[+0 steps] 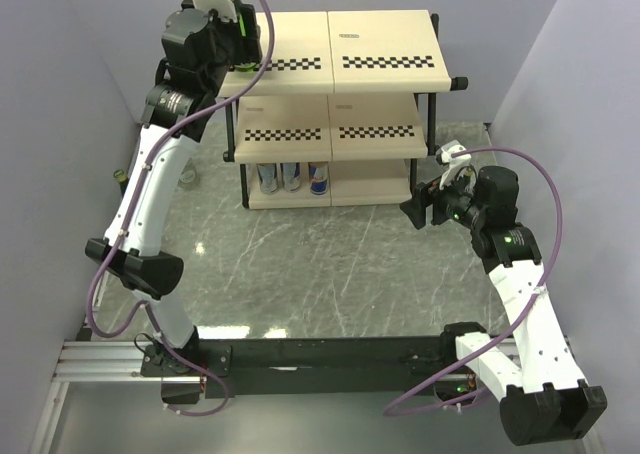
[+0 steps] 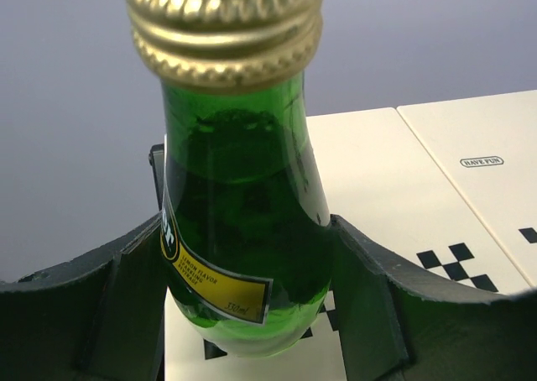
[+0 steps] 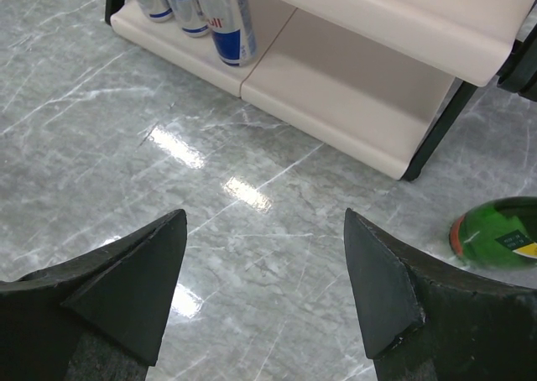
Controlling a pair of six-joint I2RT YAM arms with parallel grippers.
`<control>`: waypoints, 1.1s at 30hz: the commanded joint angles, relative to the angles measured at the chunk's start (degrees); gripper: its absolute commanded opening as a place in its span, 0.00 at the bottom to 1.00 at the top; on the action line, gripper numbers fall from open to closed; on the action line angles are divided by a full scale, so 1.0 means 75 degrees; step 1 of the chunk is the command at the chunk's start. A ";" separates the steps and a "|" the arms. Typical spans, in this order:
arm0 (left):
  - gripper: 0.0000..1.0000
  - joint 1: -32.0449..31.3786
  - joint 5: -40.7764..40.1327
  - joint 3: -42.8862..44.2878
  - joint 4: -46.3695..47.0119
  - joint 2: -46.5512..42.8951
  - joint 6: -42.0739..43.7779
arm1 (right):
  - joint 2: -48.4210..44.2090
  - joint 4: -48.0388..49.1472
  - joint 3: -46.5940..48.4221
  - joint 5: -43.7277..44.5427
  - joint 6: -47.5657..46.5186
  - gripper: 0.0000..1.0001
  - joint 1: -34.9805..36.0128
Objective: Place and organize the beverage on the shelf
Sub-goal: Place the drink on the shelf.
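Cans [image 1: 291, 177] are stowed on the shelf [image 1: 385, 34]; one bottle [image 2: 239, 230] is pinched in left jaws above it; a second bottle [image 3: 495, 234] lies beside it, right jaws spread empty.

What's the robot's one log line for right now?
left claw: holding green glass bottle | bottle over shelf top, left end | right claw: open, empty

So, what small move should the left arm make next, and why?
Probably ease the green bottle down onto the shelf's top board: the left tool grips it over that board's front left part, and I cannot tell that it stands there yet.
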 commanded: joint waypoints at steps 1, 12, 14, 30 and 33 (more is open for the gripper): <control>0.00 -0.0002 0.0151 0.0692 0.1288 -0.0331 -0.0167 | -0.0124 0.0126 -0.0027 -0.0143 -0.0006 0.81 -0.0040; 0.00 -0.0002 0.0444 0.0786 0.0960 -0.0542 -0.0612 | -0.0100 0.0126 -0.0039 -0.0189 -0.0006 0.80 -0.0040; 0.00 -0.0002 0.0549 0.0879 0.0890 -0.0554 -0.0682 | -0.0088 0.0126 -0.0039 -0.0201 -0.0006 0.80 -0.0051; 0.09 -0.0002 0.0526 0.0891 0.0737 -0.0425 -0.0776 | -0.0053 0.0126 -0.0074 -0.0307 0.0029 0.79 -0.0040; 0.16 -0.0002 0.0502 0.0891 0.0760 -0.0366 -0.0788 | -0.0042 0.0114 -0.0062 -0.0318 0.0018 0.79 -0.0040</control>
